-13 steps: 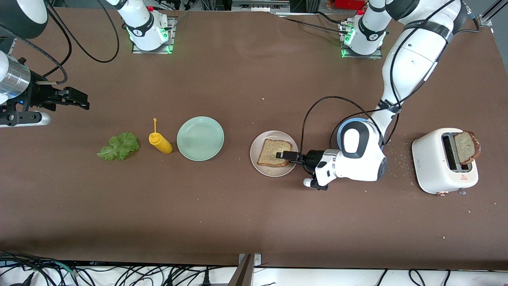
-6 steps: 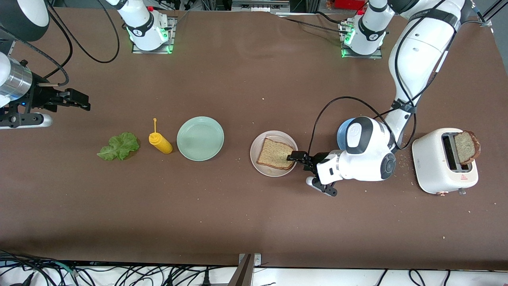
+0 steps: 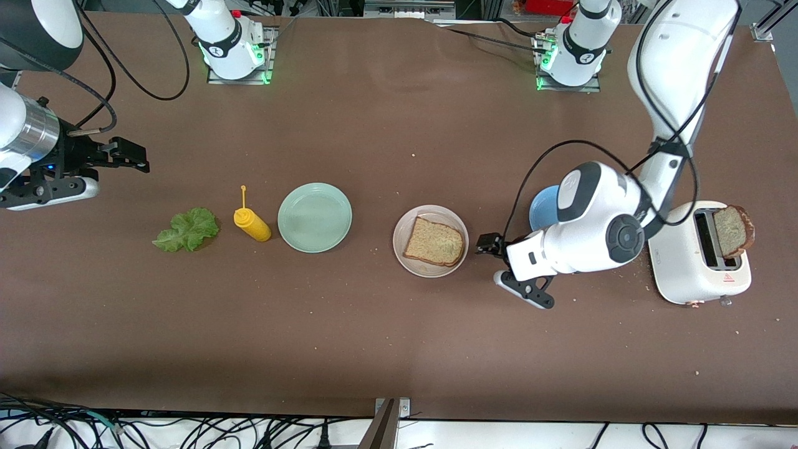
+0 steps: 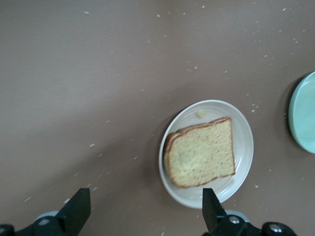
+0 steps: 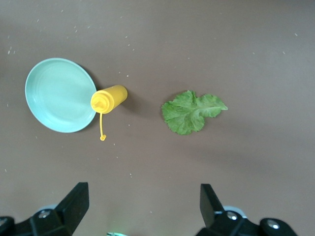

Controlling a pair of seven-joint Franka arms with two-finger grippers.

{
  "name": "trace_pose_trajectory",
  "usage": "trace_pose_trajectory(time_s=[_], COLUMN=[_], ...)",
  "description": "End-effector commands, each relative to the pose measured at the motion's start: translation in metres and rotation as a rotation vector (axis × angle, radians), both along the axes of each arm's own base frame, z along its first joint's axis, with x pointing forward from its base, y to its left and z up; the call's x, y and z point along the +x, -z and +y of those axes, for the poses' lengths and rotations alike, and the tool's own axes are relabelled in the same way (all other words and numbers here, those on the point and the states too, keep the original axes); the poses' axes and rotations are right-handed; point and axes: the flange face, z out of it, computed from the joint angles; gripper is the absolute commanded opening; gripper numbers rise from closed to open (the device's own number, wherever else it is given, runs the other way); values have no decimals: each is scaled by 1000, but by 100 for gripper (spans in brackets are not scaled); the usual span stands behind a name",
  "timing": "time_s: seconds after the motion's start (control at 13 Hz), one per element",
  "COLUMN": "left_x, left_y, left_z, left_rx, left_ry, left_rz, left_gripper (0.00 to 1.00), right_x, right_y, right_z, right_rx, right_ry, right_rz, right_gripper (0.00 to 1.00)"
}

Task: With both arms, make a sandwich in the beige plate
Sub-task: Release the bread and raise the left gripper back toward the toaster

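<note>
Presently, left gripper [image 3: 492,244]: jaws spread wide, nothing between them, hanging in the air just beside the beige plate [image 3: 430,267] on the left arm's side. In the left wrist view its 2 fingers [image 4: 78,210] stand far apart with bare table between them, plate and bread ahead of them.

Right gripper [image 3: 134,156]: jaws also wide open and empty, up over bare table at the right arm's end. In the right wrist view the fingers [image 5: 75,199] are well apart, with the lettuce leaf [image 5: 192,112], yellow squeeze bottle [image 5: 108,99] and mint-green plate [image 5: 59,95] in view on the table.

Beige plate: near the table's middle, holding 1 bread slice [image 3: 434,241] lying flat, speckled face up, darker crust all round. No lettuce on it.

Lettuce leaf [image 3: 186,229]: flat on the table toward the right arm's end, apart from both plates. Squeeze bottle [image 3: 252,224] lies tilted between the leaf and the mint-green plate [image 3: 315,217], just beside that plate's rim.

White toaster [image 3: 697,252]: at the left arm's end of the table. 1 second bread slice [image 3: 733,231] stands upright in the slot nearer that end. Blue plate [image 3: 542,207] mostly hidden under the left arm's wrist. Crumbs scattered on the brown table [image 3: 399,349] near the toaster.
</note>
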Motion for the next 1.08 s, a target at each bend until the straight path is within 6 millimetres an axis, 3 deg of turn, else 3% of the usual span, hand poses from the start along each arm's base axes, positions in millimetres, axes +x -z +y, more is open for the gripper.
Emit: trace_pose_trajectory(time_s=[0.0, 0.23, 0.38, 0.46, 0.77, 0.92, 1.0], left_x=[-15, -24, -35, -38, -46, -48, -52], left_y=[-60, -120, -149, -165, -202, -208, -221], left_z=[22, 54, 66, 80, 96, 103, 106], left_rx=[148, 255, 299, 312, 354, 359, 357], left_ry=[-19, -70, -75, -100, -118, -126, -135], left_rz=[-26, -78, -78, -72, -36, -26, -45], left_gripper=[100, 100, 100, 100, 100, 100, 100], right_x=[6, 16, 21, 25, 33, 36, 33], right_y=[5, 33, 55, 69, 125, 153, 167], right_z=[-4, -25, -41, -50, -87, -100, -100], right_rx=[51, 238, 330, 388, 621, 716, 762], right_ry=[-165, -270, -372, -431, -560, -626, -667], right_rz=[-1, 19, 30, 24, -36, -72, -87], right_gripper=[100, 100, 100, 100, 100, 100, 100])
